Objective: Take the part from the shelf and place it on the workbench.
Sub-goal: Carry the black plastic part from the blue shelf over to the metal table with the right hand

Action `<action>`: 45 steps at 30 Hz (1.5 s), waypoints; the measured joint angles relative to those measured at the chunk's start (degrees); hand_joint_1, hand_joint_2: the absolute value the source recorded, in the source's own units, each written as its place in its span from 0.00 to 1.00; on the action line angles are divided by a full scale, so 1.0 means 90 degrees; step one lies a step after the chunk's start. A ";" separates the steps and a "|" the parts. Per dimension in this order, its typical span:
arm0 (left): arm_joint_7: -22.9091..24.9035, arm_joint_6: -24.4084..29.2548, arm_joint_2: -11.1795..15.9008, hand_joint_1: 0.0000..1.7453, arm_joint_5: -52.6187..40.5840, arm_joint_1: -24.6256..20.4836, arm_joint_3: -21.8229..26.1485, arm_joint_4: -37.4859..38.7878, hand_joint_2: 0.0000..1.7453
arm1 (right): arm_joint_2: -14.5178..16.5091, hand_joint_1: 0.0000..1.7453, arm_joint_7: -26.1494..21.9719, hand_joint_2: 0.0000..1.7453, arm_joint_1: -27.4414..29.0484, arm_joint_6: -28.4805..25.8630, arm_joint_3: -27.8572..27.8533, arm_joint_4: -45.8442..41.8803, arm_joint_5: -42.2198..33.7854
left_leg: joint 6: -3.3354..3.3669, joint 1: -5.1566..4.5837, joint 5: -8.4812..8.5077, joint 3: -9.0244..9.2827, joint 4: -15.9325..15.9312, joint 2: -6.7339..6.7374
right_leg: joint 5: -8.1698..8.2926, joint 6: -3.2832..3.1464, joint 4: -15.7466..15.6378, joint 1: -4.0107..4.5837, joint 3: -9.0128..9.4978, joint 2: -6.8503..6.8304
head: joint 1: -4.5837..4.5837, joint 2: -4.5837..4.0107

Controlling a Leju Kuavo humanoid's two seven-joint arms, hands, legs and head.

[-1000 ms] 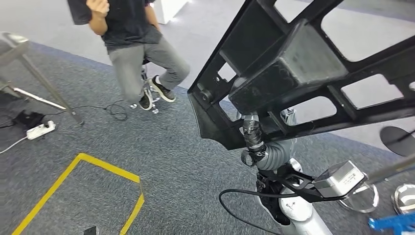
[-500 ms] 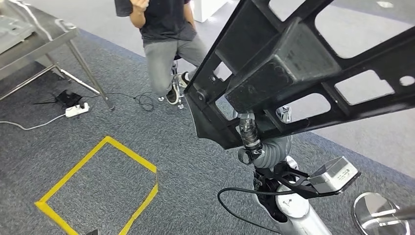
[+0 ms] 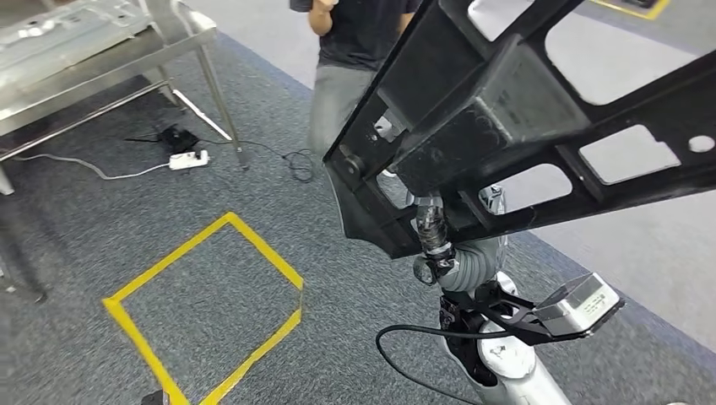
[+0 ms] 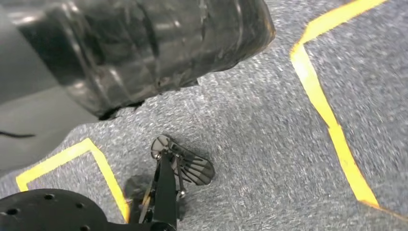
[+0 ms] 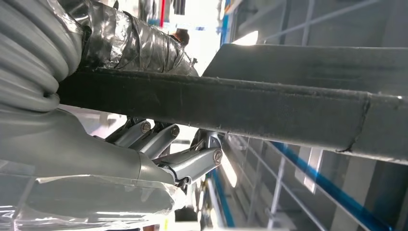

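- Part (image 3: pixel 540 118): a large black moulded frame with several cut-out openings, held aloft and tilted above the grey carpet (image 3: pixel 355 287); it covers the upper right of the head view.
- Right hand (image 3: pixel 432 229): grips the lower edge of the part from beneath. In the right wrist view the tape-wrapped thumb lies on one face of the part's black edge bar (image 5: pixel 231 103) and the metal fingers (image 5: pixel 192 163) close against the other face, so the bar is clamped between them.
- Left hand (image 4: pixel 134 48): seen close in the left wrist view as a dark, tape-wrapped mass above the carpet; whether its fingers are apart or closed cannot be told.
- Yellow tape outline (image 3: pixel 211 312): a square marked on the carpet, to the left of the right arm.
- Metal workbench (image 3: pixel 101 42): at the upper left, with a white power strip (image 3: pixel 187 159) on the carpet beside its leg.
- Person (image 3: pixel 359 59): in a dark shirt and grey trousers, partly hidden behind the part.
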 joint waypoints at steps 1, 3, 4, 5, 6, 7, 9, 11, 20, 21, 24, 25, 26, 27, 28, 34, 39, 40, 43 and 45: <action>0.0001 -0.0001 -0.0005 0.00 0.0002 -0.0003 0.0000 0.0000 0.00 | 0.0000 1.00 -0.0001 1.00 0.0000 0.0000 0.0000 -0.0001 0.0001 | -0.0022 -0.0003 -0.0002 -0.0019 0.0022 -0.0088 | 0.0135 -0.0022 -0.0364 -0.0019 0.0142 0.0196 | -0.0008 0.0000; 0.0001 -0.0002 -0.0013 0.00 0.0007 -0.0005 0.0000 0.0001 0.00 | 0.0000 1.00 0.0001 1.00 0.0001 0.0000 0.0000 0.0001 0.0002 | -0.0104 0.0022 0.0017 -0.0075 0.0027 -0.0246 | 0.0180 -0.0058 -0.0674 -0.0018 0.0260 0.0442 | -0.0013 0.0000; 0.0001 -0.0003 -0.0013 0.00 0.0010 -0.0001 0.0000 0.0001 0.00 | 0.0000 1.00 0.0001 1.00 -0.0001 0.0000 0.0000 0.0001 0.0004 | -0.0159 0.0036 0.0034 -0.0097 0.0017 -0.0328 | 0.0185 -0.0077 -0.0710 0.0000 0.0271 0.0410 | -0.0013 0.0000; 0.0001 -0.0004 -0.0006 0.00 0.0014 0.0012 0.0000 0.0001 0.00 | 0.0001 1.00 0.0001 1.00 -0.0005 -0.0002 0.0000 0.0002 0.0004 | -0.0208 0.0058 0.0051 -0.0114 -0.0004 -0.0402 | 0.0200 -0.0110 -0.0727 -0.0002 0.0295 0.0326 | -0.0007 0.0000; 0.0004 -0.0004 -0.0004 0.00 0.0022 0.0031 0.0000 0.0001 0.00 | 0.0004 1.00 0.0001 1.00 -0.0011 -0.0005 0.0000 0.0002 0.0004 | -0.0247 0.0051 0.0035 -0.0133 0.0028 -0.0327 | 0.0214 -0.0151 -0.0765 -0.0010 0.0337 0.0237 | -0.0009 0.0000; 0.0010 -0.0006 -0.0003 0.00 0.0029 0.0040 0.0000 0.0002 0.00 | 0.0007 1.00 -0.0001 1.00 -0.0017 -0.0008 0.0000 0.0001 0.0004 | -0.0278 0.0038 -0.0035 -0.0194 0.0156 -0.0162 | 0.0229 -0.0191 -0.0804 -0.0024 0.0379 0.0140 | -0.0040 0.0000; 0.0044 -0.0008 -0.0007 0.00 0.0040 0.0027 0.0000 0.0003 0.00 | 0.0012 1.00 -0.0006 1.00 -0.0014 -0.0017 -0.0002 0.0000 0.0001 | -0.0319 0.0019 -0.0343 -0.0488 0.0771 0.0316 | 0.0234 -0.0252 -0.0849 -0.0013 0.0438 -0.0069 | -0.0094 0.0000; 0.0097 -0.0012 -0.0008 0.00 0.0033 -0.0001 0.0000 0.0003 0.00 | 0.0012 1.00 -0.0004 1.00 0.0019 -0.0032 -0.0011 -0.0001 -0.0005 | -0.0347 0.0040 -0.0632 -0.0869 0.1511 0.0517 | 0.0214 -0.0279 -0.0848 0.0017 0.0449 -0.0279 | -0.0118 0.0000; 0.0044 -0.0083 -0.0007 0.00 -0.0182 0.0007 -0.0055 0.0003 0.00 | 0.0009 1.00 0.0148 1.00 0.0153 -0.0286 -0.0027 -0.0131 0.0154 | -0.0111 -0.0073 -0.0025 0.0008 -0.0051 0.0934 | 0.0056 -0.0090 -0.0867 0.0101 0.0594 -0.0950 | -0.0098 0.0000; 0.0025 -0.0086 -0.0007 0.00 -0.0205 0.0018 -0.0078 0.0003 0.00 | 0.0005 1.00 0.0179 1.00 0.0173 -0.0322 -0.0031 -0.0163 0.0182 | -0.0079 -0.0058 -0.0017 0.0028 -0.0079 0.0859 | 0.0025 -0.0052 -0.0851 0.0089 0.0613 -0.0904 | -0.0095 0.0000; -0.0007 -0.0102 -0.0008 0.00 -0.0269 0.0024 -0.0131 0.0003 0.00 | -0.0022 1.00 0.0244 1.00 0.0225 -0.0411 -0.0078 -0.0277 0.0240 | 0.0006 -0.0013 0.0006 0.0100 -0.0153 0.0667 | -0.0359 0.0029 -0.0214 0.0040 0.0337 -0.0407 | -0.0059 0.0000; -0.0012 -0.0110 -0.0007 0.00 -0.0296 0.0014 -0.0152 0.0003 0.00 | -0.0036 1.00 0.0262 1.00 0.0261 -0.0438 -0.0097 -0.0311 0.0259 | 0.0023 -0.0014 0.0002 0.0102 -0.0154 0.0594 | -0.0553 0.0042 0.0222 0.0037 0.0105 -0.0300 | -0.0053 0.0000; -0.0016 -0.0117 -0.0007 0.00 -0.0313 0.0004 -0.0175 0.0003 0.00 | -0.0053 1.00 0.0284 1.00 0.0307 -0.0460 -0.0108 -0.0337 0.0280 | 0.0031 -0.0015 -0.0003 0.0101 -0.0151 0.0511 | -0.0691 0.0053 0.0627 0.0037 -0.0123 -0.0263 | -0.0049 0.0000; -0.0017 -0.0121 -0.0006 0.00 -0.0330 -0.0001 -0.0199 0.0003 0.00 | -0.0067 1.00 0.0307 1.00 0.0352 -0.0478 -0.0115 -0.0356 0.0303 | 0.0035 -0.0017 -0.0006 0.0102 -0.0145 0.0420 | -0.0726 0.0063 0.0884 0.0036 -0.0287 -0.0251 | -0.0049 0.0000; -0.0012 -0.0120 -0.0005 0.00 -0.0345 -0.0004 -0.0225 0.0003 0.00 | -0.0080 1.00 0.0325 1.00 0.0388 -0.0497 -0.0118 -0.0373 0.0322 | 0.0034 -0.0016 -0.0010 0.0104 -0.0135 0.0324 | -0.0628 0.0068 0.0908 0.0030 -0.0343 -0.0241 | -0.0047 0.0000; 0.0122 0.0171 -0.0060 0.00 -0.0432 -0.0057 -0.0323 0.0003 0.00 | -0.0132 1.00 0.0358 1.00 0.0481 -0.0585 -0.0197 -0.0534 0.0361 | -0.0114 0.0002 -0.0041 0.0027 -0.0017 -0.0185 | 0.0164 -0.0011 -0.0724 -0.0010 0.0308 0.0257 | -0.0041 0.0000; 0.0205 0.0288 -0.0070 0.00 -0.0501 -0.0081 -0.0412 0.0003 0.00 | -0.0141 1.00 0.0344 1.00 0.0549 -0.0588 -0.0250 -0.0622 0.0347 | -0.0265 0.0015 -0.0345 -0.0273 0.0547 0.0233 | 0.0223 -0.0224 -0.0835 -0.0006 0.0431 -0.0132 | -0.0087 0.0000; 0.0209 0.0289 -0.0074 0.00 -0.0508 -0.0103 -0.0424 0.0003 0.00 | -0.0142 1.00 0.0340 1.00 0.0570 -0.0588 -0.0257 -0.0636 0.0347 | -0.0282 0.0009 -0.0545 -0.0477 0.0963 0.0410 | 0.0214 -0.0252 -0.0838 0.0009 0.0438 -0.0212 | -0.0103 0.0000; 0.0213 0.0289 -0.0076 0.00 -0.0514 -0.0137 -0.0468 0.0003 0.00 | -0.0145 1.00 0.0340 1.00 0.0628 -0.0588 -0.0285 -0.0649 0.0346 | -0.0316 0.0022 -0.0772 -0.0879 0.1754 0.0576 | 0.0176 -0.0270 -0.0831 0.0039 0.0452 -0.0475 | -0.0109 0.0000; 0.0219 0.0289 -0.0074 0.00 -0.0525 -0.0137 -0.0497 0.0003 0.00 | -0.0150 1.00 0.0347 1.00 0.0642 -0.0591 -0.0301 -0.0660 0.0365 | -0.0305 0.0023 -0.0426 -0.0567 0.1175 0.0644 | 0.0140 -0.0241 -0.0823 0.0041 0.0482 -0.0604 | -0.0111 0.0000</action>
